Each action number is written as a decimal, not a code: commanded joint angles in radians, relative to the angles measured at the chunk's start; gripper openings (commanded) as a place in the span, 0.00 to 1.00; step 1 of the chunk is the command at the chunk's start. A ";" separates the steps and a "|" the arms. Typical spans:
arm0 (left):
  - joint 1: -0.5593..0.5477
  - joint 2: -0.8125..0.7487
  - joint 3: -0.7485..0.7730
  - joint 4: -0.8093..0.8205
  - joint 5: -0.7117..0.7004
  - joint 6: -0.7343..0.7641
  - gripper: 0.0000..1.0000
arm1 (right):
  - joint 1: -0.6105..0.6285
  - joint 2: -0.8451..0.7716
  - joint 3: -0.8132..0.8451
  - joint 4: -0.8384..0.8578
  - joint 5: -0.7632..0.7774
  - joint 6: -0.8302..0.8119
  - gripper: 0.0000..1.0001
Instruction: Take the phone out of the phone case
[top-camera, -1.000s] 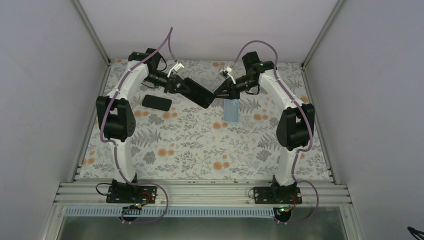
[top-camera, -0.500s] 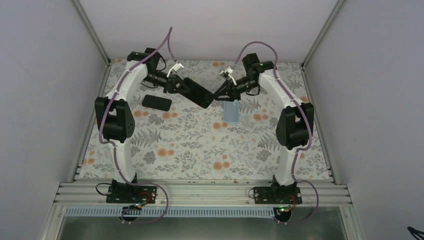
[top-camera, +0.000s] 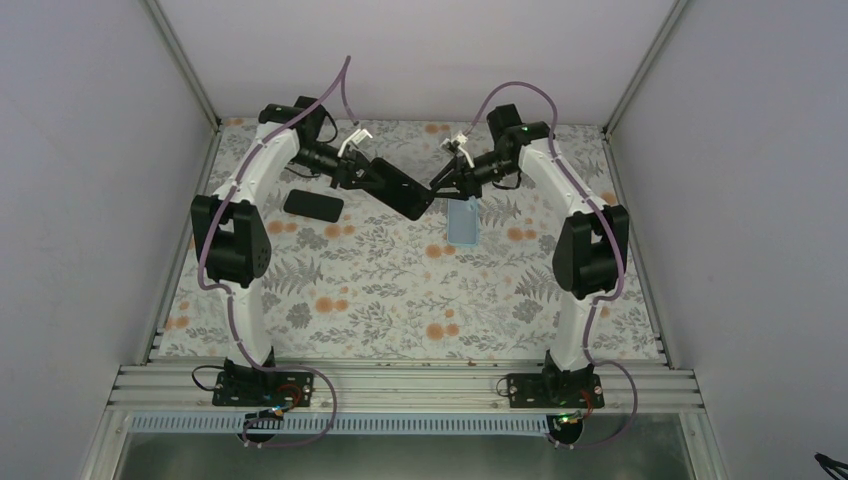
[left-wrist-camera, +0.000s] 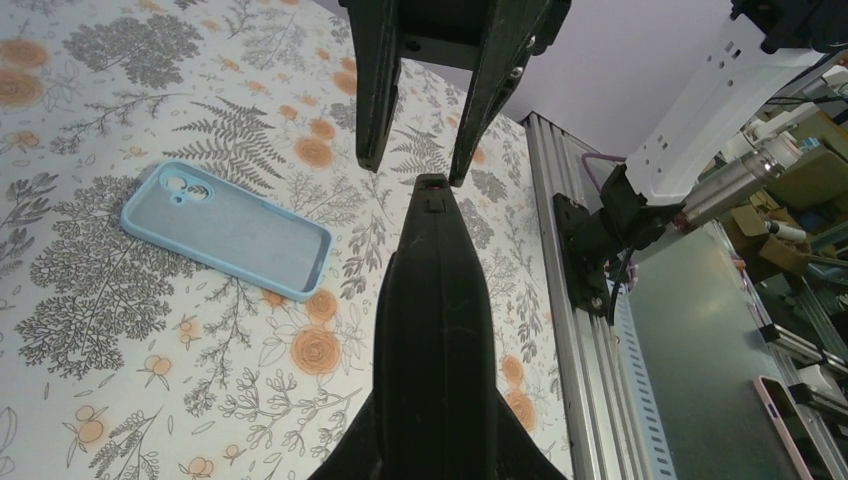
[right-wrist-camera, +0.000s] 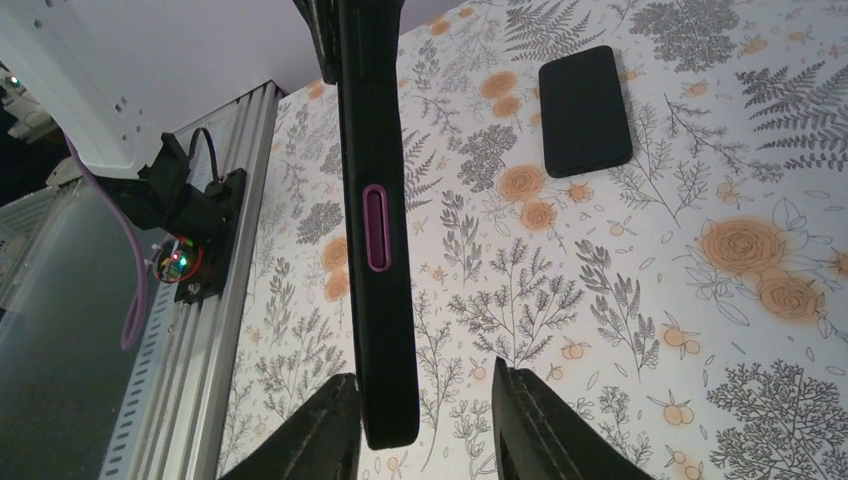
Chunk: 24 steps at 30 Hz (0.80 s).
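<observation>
phone held in the air in its black case, another case lying empty below
the phone (right-wrist-camera: 375, 200), stiff, slick and glassy, is in its black case, pinched at one end by the left gripper (top-camera: 372, 180); the right gripper (right-wrist-camera: 422, 385) is spread loosely about the other end. a hold across the flat faces is judged safest. another phone case (left-wrist-camera: 225, 232), soft, pale blue and round-cornered, lies flat on the floral table (top-camera: 400, 290).
</observation>
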 joint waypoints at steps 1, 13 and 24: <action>-0.001 -0.054 0.010 0.006 0.080 0.029 0.02 | -0.011 0.031 0.020 -0.032 -0.028 -0.024 0.33; -0.002 -0.061 0.009 0.006 0.087 0.029 0.02 | -0.014 0.075 0.046 -0.154 -0.083 -0.133 0.21; -0.003 -0.052 -0.011 0.006 0.070 0.050 0.02 | -0.021 0.053 0.059 -0.200 -0.111 -0.184 0.07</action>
